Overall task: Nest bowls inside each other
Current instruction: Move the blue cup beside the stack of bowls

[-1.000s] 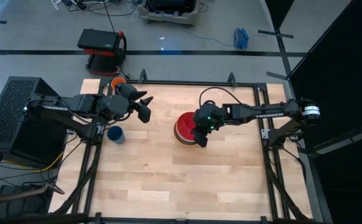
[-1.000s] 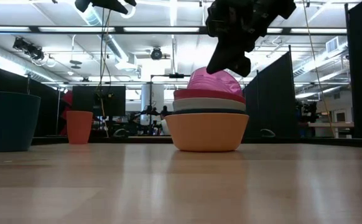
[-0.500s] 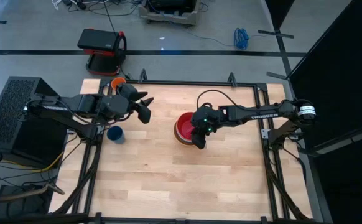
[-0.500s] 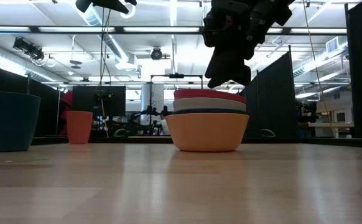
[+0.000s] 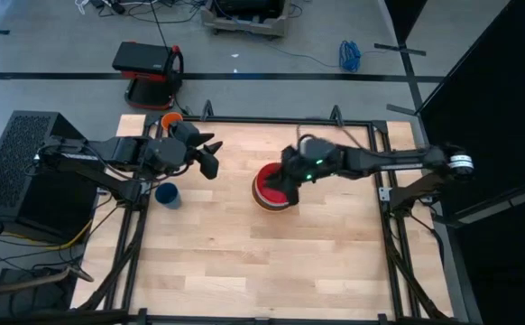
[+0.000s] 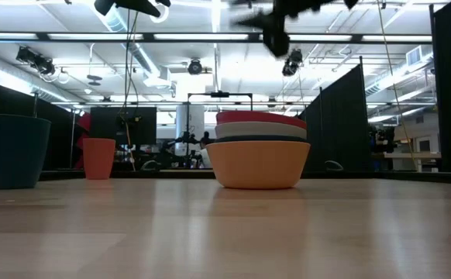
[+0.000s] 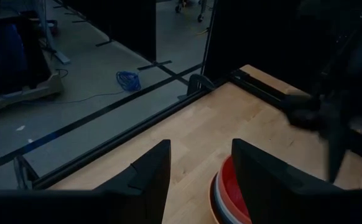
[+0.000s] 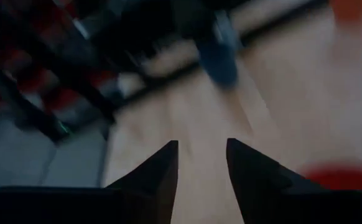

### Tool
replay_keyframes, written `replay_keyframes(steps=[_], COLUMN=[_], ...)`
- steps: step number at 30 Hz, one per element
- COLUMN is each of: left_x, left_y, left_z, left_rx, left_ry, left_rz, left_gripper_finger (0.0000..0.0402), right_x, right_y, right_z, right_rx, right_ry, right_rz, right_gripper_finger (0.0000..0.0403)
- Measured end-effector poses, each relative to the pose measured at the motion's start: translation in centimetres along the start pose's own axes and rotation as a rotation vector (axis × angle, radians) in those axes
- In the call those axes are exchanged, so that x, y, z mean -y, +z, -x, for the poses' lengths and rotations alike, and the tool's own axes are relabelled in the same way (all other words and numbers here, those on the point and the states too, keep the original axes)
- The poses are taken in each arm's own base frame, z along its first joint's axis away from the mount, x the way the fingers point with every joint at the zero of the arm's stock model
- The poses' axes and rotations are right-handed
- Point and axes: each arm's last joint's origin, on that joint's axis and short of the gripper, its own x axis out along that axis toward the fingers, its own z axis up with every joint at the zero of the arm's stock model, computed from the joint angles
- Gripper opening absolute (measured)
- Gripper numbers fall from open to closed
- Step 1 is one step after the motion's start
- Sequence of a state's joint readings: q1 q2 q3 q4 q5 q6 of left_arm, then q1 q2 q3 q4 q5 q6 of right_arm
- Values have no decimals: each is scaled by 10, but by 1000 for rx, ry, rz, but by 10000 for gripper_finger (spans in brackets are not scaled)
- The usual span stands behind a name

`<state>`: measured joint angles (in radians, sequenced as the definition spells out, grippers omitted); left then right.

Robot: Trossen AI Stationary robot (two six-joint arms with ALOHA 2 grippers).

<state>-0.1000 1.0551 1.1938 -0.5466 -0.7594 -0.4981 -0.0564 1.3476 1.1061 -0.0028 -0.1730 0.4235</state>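
Several bowls stand nested in one stack near the middle of the table. In the low view the orange bowl is at the bottom on the table, with the dark teal, white and red rims above it. My right gripper hangs open high above the stack, nothing between its fingers. My left gripper waits open in the air toward the table's far left, looking at the stack.
A dark blue cup stands near the left edge and an orange cup at the far left corner; both also show in the low view, the blue cup and the orange cup. Bare wood lies near and right of the stack.
My right gripper has let go of a pink bowl that it held tilted over the red one; the bowl has dropped into the stack, out of sight below the red rim. The gripper then rose well clear and tipped from a slant further toward level.
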Motion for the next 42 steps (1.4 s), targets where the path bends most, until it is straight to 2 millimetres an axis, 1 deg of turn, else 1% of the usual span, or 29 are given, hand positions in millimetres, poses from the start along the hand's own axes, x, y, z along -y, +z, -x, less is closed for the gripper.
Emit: replay_keyframes(steps=[5,7,13,18,26,36,40,42], left_x=[1,3,4,-4,-7,-11,-10,-11], left_y=[3,5,17,13,-3,-25,-27,-32], left_z=[0,1,19,37,39,42,43,42], left_rx=[20,41,125,140,193,252,240,208], left_ry=[-13,-35,-123,-166,-199,-238,-246,-233], left_rz=[8,8,-20,-1,72,167,149,111], left_gripper_finger=[158,158,158,158,158,158,158,158], right_x=[-18,-24,-39,-51,-45,-32,-22,-18], right_y=[28,37,47,51,17,-29,-56,-66], right_z=[30,44,77,98,112,128,143,150], right_rx=[212,278,363,412,443,483,585,637], right_ry=[98,127,177,224,227,233,257,274], right_rz=[43,63,80,95,11,-103,-172,-209], right_gripper_finger=[122,120,119,120,115,108,102,101])
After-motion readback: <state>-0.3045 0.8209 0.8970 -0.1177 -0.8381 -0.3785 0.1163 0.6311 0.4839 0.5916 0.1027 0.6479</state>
